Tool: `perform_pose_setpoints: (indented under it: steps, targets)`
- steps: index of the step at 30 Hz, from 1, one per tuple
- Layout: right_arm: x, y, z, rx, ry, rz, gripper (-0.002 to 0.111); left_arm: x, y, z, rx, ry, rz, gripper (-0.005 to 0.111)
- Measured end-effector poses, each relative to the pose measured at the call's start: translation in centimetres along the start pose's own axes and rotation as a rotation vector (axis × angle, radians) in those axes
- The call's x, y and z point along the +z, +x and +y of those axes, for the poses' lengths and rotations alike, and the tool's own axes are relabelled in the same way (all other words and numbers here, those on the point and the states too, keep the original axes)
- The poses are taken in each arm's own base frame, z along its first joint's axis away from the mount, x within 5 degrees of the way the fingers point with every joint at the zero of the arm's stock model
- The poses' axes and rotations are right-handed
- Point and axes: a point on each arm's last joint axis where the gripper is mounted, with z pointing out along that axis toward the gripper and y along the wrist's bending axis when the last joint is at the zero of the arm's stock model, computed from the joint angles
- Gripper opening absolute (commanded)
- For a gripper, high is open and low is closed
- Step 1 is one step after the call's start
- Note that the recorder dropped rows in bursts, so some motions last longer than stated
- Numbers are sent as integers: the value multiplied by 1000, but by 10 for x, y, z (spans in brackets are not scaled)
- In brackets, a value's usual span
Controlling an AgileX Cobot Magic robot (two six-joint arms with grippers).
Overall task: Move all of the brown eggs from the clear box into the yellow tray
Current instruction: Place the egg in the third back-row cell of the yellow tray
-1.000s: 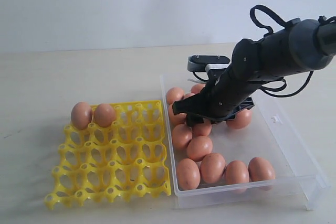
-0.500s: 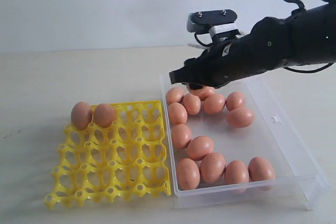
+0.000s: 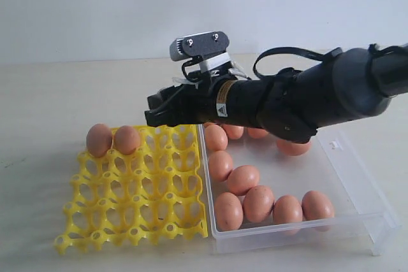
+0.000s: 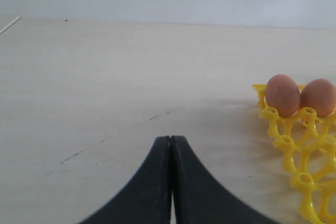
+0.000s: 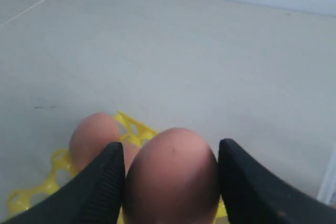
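Right fingers (image 5: pixel 100 182) clasping one brown egg (image 5: pixel 170 182), two eggs (image 3: pixel 99 139) (image 3: pixel 127 139) in yellow tray (image 3: pixel 136 232)

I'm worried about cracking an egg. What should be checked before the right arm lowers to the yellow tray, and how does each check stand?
1. Grip: the held egg sits between both fingers of the right gripper: ok.
2. Position: that gripper hovers about over the back row of the yellow tray: ok.
3. Free cup: the cups beside the corner egg and the second egg are empty: ok.
4. Held egg centred over one cup: cannot tell, no view shows it.
5. Left gripper shut, over bare table beside the tray: ok.
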Motion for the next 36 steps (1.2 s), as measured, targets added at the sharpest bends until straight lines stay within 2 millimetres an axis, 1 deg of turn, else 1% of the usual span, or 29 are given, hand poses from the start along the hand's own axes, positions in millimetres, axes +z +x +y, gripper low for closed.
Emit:
perform_pose_setpoints:
  steps: [6,11,13,21,23,25,27,29,32,35,36]
  targets:
    - [15,23,0,32,-66,36,0,0,0,0,0,0,0,0]
    - [23,31,0,44,-102,44,0,0,0,0,0,0,0,0]
    - [27,32,0,44,-105,48,0,0,0,0,0,0,0,0]
    - [39,20,0,22,-120,11,0,0,0,0,0,0,0,0]
    - [43,20,-1,17,-118,11,1,0,0,0,0,0,0,0]
    - [48,23,-3,11,-115,20,6,0,0,0,0,0,0,0]
    - [52,26,-4,8,-109,30,14,0,0,0,0,0,0,0]
    - [55,29,-6,-4,-103,43,24,0,0,0,0,0,0,0]
    - [55,30,-6,-34,-98,49,44,0,0,0,0,0,0,0]
    - [55,28,-6,-48,-97,46,59,0,0,0,0,0,0,0]
    - [55,29,-7,-50,-97,47,62,0,0,0,0,0,0,0]
